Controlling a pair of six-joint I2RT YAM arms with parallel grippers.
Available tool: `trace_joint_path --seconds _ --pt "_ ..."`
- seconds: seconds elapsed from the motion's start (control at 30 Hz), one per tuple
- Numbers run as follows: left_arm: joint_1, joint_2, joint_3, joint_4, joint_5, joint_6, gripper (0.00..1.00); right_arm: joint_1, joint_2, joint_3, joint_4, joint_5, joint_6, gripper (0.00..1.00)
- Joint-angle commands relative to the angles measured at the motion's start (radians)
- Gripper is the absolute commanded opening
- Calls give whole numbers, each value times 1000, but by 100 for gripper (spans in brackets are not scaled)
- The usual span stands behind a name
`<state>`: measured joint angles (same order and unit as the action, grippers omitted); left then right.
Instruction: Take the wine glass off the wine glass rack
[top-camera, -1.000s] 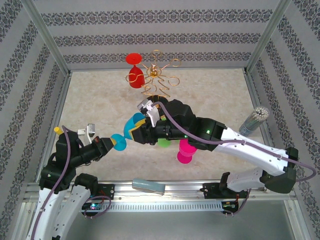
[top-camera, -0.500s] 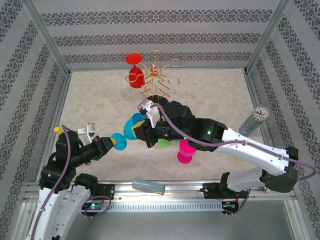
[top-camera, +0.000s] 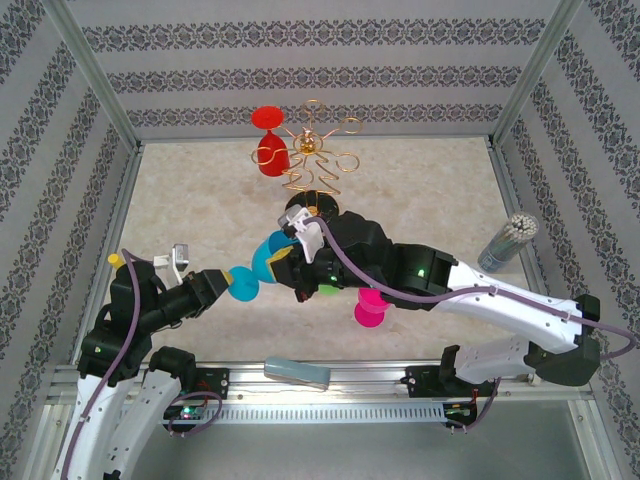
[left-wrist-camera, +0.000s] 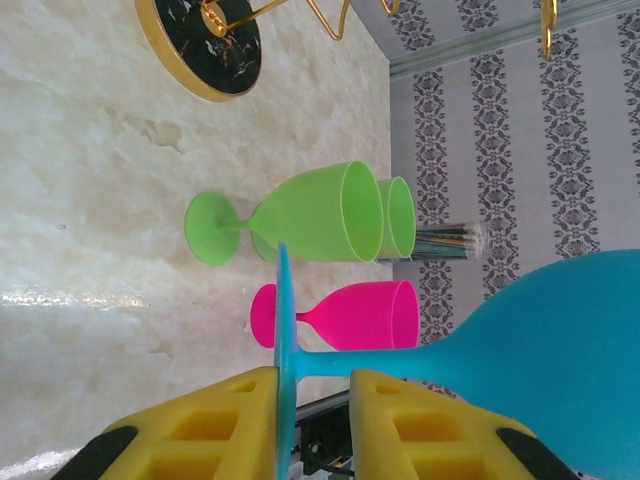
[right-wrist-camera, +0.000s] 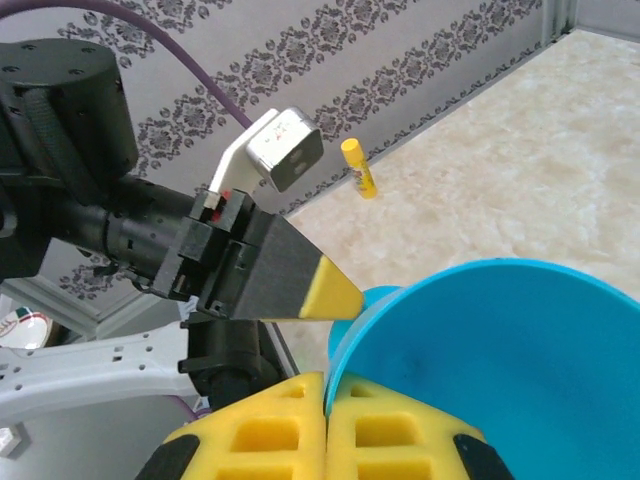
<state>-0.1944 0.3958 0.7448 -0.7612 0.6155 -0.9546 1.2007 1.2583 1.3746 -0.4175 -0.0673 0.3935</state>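
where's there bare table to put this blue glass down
The table is bare far left, between the left wall and the wine glass rack, and far right, between the rack and the tub of sticks. The near middle is crowded: a green glass and a pink glass sit by the right arm.

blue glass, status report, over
Right gripper shut on blue glass rim. Left gripper open, foot disc between its fingers. Glass off the rack; red glass hangs there. Pink glass close under right arm.
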Motion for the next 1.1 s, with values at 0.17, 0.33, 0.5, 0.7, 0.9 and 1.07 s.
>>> trace_joint_path --seconds 0.17,0.33,0.5,0.7,0.9,1.07 --pt "10 3 43 13 -39 21 35 17 -61 -63 19 83 8 0" --pt "11 2 52 -22 -84 46 36 34 -72 -51 -29 113 4 0" --pt "11 14 62 -37 -118 74 36 92 -71 -45 -104 186 10 0" --pt "12 77 115 -47 -139 151 37 200 -29 -11 -242 322 26 0" --pt "10 124 156 -72 -181 213 37 262 2 -30 -337 417 81 0" --pt "10 123 154 -58 -188 217 38 282 11 -82 -377 443 156 0"
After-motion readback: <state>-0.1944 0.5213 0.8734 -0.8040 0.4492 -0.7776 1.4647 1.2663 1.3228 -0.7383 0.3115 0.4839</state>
